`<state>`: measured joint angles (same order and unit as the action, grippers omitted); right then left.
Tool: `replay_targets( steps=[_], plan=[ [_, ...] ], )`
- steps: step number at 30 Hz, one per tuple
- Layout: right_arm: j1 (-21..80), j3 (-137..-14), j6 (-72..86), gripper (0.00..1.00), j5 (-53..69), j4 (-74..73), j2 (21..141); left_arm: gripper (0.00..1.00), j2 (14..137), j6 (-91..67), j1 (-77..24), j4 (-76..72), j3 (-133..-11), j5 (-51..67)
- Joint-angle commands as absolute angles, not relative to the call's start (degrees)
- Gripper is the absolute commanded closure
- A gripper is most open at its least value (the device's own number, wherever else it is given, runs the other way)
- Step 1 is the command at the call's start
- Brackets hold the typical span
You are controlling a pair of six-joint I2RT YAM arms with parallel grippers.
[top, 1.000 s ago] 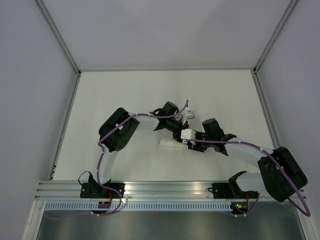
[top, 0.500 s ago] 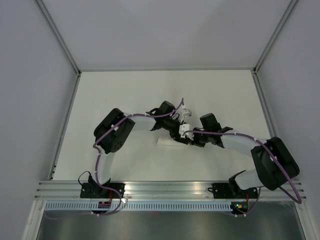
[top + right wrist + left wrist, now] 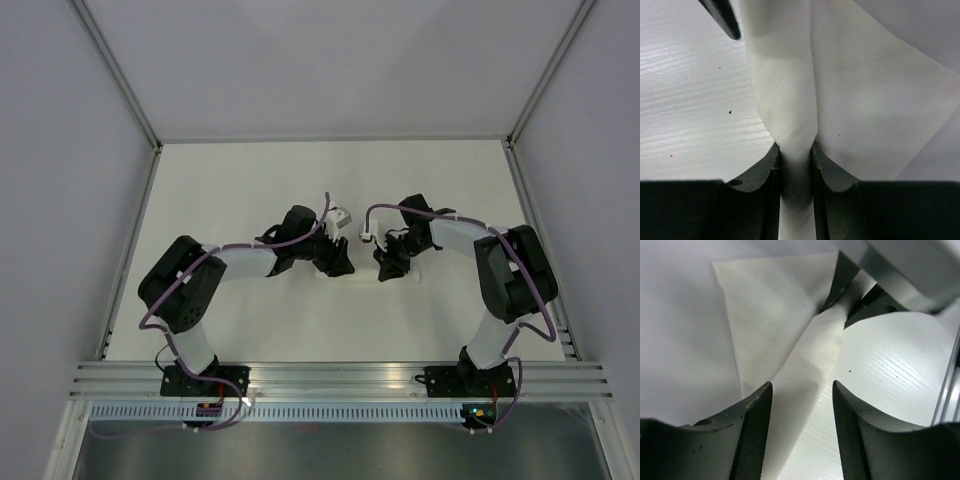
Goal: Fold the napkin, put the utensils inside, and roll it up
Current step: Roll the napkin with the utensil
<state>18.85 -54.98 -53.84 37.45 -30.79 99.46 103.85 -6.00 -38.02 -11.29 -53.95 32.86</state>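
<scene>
Rolling stage, seemingly: napkin band is being pinched, lower centre, by the right gripper. Left gripper is still opening astride it; closing probably needed next.

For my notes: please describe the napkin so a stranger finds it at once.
At the middle of the white table, the left gripper faces the right gripper. The napkin is the only cloth there: creased, cream, pinched by the right one.

Overhead view from behind; both wrist views close on the same napkin.
</scene>
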Motion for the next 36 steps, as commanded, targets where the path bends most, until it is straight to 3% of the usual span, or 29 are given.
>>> replay_targets(
  steps=[1, 5, 10, 13, 18, 19, 20, 32, 36],
  plan=[
    [17.14, -59.05, -56.69, 0.96, 37.18, -40.51, 106.34, 0.42, 96.35, -7.74, -38.32, -25.28, -47.65, 24.89],
    [16.88, -64.06, -56.87, 0.96, 37.27, -44.99, 111.00, 0.32, 91.59, -7.21, -38.49, -35.23, -40.35, 23.30],
    [16.79, -67.93, -56.60, 0.95, 37.09, -49.03, 115.48, 0.30, 87.72, -0.10, -42.53, -43.94, -32.88, 16.10],
    [16.79, -69.78, -56.60, 0.95, 36.57, -50.36, 117.59, 0.24, 87.97, 9.82, -48.15, -43.16, -33.48, 9.42],
    [16.79, -71.36, -56.25, 0.95, 35.77, -51.59, 119.88, 0.22, 94.65, 22.74, -55.97, -35.26, -40.16, 2.12],
    [16.79, -71.63, -56.08, 0.95, 35.77, -52.03, 120.14, 0.07, 95.62, 25.98, -56.68, -34.11, -41.04, 0.80],
    [16.87, -72.24, -55.90, 0.95, 35.68, -52.29, 120.41, 0.01, 96.50, 27.41, -57.30, -33.58, -42.18, 0.18],
    [16.70, -75.85, -56.51, 0.96, 35.24, -55.72, 123.22, 0.00, 105.64, 39.55, -59.24, -27.16, -47.02, -7.38],
    [16.70, -76.03, -56.51, 0.96, 35.33, -55.99, 123.40, 0.08, 108.19, 40.07, -59.15, -23.73, -48.78, -7.20]
  ],
)
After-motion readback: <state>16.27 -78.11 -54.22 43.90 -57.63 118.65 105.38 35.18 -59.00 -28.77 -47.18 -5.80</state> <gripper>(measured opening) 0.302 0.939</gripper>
